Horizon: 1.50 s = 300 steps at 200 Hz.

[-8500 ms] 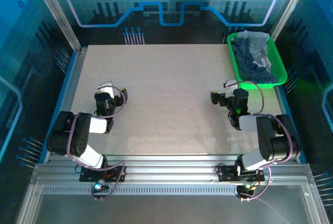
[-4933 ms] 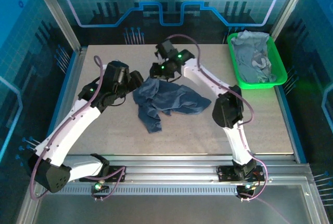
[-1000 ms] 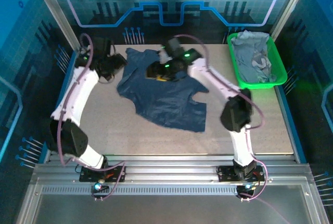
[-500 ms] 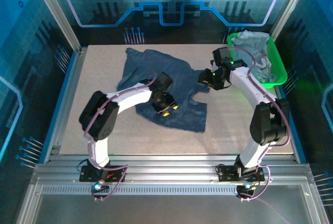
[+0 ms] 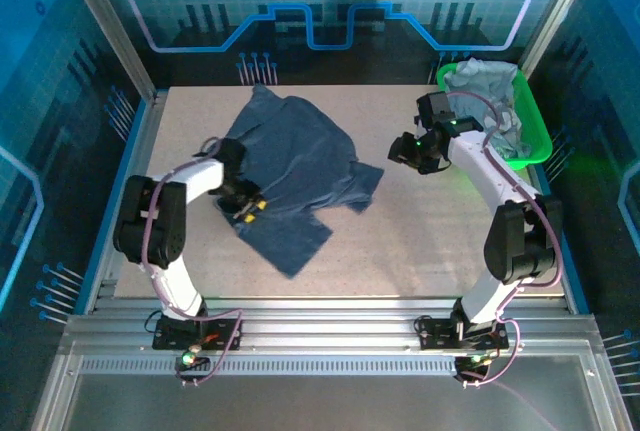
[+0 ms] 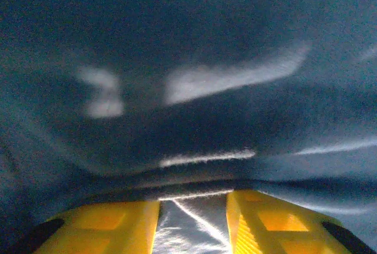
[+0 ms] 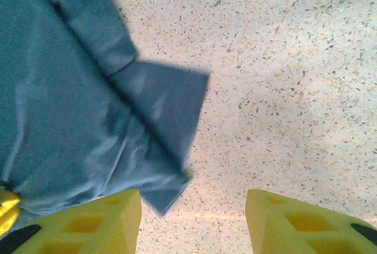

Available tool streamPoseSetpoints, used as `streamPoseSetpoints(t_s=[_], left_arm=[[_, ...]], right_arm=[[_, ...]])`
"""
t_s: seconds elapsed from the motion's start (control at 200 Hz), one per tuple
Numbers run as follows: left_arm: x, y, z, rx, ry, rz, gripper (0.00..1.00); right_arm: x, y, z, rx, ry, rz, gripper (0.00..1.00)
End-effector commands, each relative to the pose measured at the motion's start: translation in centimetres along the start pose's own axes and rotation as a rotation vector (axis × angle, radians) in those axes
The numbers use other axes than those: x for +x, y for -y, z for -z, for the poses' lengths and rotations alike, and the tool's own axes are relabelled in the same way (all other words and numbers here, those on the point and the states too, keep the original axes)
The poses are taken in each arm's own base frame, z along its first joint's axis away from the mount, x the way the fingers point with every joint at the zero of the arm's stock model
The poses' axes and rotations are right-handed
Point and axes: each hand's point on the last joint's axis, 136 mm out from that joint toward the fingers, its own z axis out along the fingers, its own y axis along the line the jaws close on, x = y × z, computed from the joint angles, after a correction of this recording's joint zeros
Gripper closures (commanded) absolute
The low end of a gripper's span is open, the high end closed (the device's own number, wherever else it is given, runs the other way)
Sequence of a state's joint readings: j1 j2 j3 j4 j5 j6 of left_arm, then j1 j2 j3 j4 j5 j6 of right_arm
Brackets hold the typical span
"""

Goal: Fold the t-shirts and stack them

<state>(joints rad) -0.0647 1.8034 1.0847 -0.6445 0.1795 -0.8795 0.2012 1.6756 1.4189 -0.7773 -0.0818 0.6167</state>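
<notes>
Green tray at speckled table's far-right corner

High rear overview, wrist views close on t-shirt

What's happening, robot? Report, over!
Left gripper on dark shirt, grip unclear. Right gripper open over table. Shirt rumpled, not folded. More shirts wait in green tray.

The dark slate-blue cloth t-shirt is seen as soft, matt fabric, creased throughout and faintly fuzzy along a fold in the left wrist view. The pale tabletop is finished smooth and matt, with fine dark and reddish speckles like stone composite. The bright green tray is shown as glossy plastic. The fingers of the right gripper are moulded in matt yellow plastic.
</notes>
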Motion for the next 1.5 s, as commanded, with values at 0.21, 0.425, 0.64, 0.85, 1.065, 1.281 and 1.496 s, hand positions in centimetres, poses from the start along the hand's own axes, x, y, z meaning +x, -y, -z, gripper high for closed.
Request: streamPoseSetpoints(t_s=[0.21,0.425,0.64,0.85,1.065,1.281,1.496], left_arm=[[2.1,-1.1,7.5,-0.031,0.125,-0.157,0.41],[10.8,-8.3,5.8,-0.118,-0.068,0.02,0.41],[16.2,-7.9,3.0,-0.148,-0.201,0.068,0.39],[16.6,-8.9,1.3,-0.209,-0.213,0.104,0.41],[17.2,-9.5,0.3,-0.253,-0.222,0.097,0.42],[15.9,-8.5,-2.0,-0.284,-0.189,0.061,0.59],[10.5,-8.1,2.4,-0.266,0.07,0.066,1.0]], right_arm=[[4.1,-2.5,-4.4,0.041,-0.119,0.007,0.51],[5.6,-3.3,-6.3,0.05,-0.149,-0.005,0.53],[5.1,-3.3,-6.4,0.05,-0.156,0.02,0.52],[5.2,-2.8,-6.2,0.04,-0.153,-0.004,0.52],[5.2,-2.3,-6.0,0.041,-0.152,-0.011,0.52],[5.1,-1.8,-6.2,0.057,-0.15,-0.019,0.51],[5.1,-1.2,-7.1,0.078,-0.156,-0.032,0.5]])
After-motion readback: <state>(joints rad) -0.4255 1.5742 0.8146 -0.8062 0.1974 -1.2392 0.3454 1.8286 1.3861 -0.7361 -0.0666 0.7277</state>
